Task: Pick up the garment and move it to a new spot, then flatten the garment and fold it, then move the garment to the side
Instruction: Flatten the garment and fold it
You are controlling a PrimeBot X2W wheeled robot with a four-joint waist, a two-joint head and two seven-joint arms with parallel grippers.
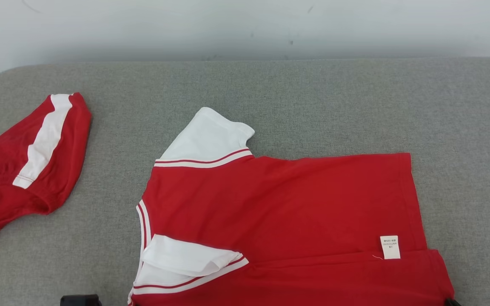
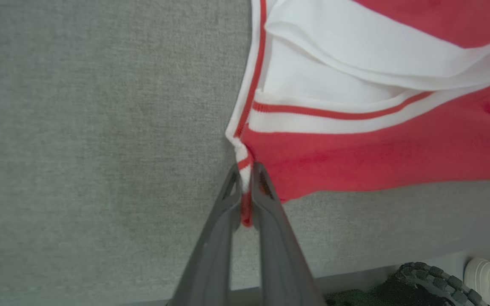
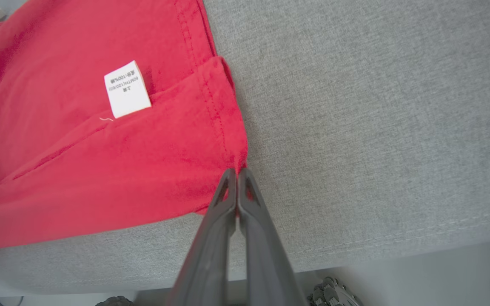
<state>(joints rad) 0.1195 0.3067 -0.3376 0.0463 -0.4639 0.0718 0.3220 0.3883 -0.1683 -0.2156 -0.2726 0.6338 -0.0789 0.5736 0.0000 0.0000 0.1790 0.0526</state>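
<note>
The garment [image 1: 279, 212] is a red shirt with white sleeves and red-striped white trim, lying mostly flat in the middle of the grey table [image 1: 270, 85], its near edge at the table's front. A white label [image 1: 390, 247] shows near its right hem. In the left wrist view my left gripper [image 2: 245, 170] is shut on the striped trim at the garment's [image 2: 377, 157] near left corner. In the right wrist view my right gripper [image 3: 236, 172] is shut on the near hem corner of the garment [image 3: 100, 170], below the label [image 3: 126, 89].
A second red garment with a white stripe [image 1: 28, 161] lies bunched at the table's left edge. A pale wall stands behind the table. Below the table's front edge [image 2: 355, 276] I see a white shoe [image 2: 485, 276] and a dark treaded part [image 2: 423, 280].
</note>
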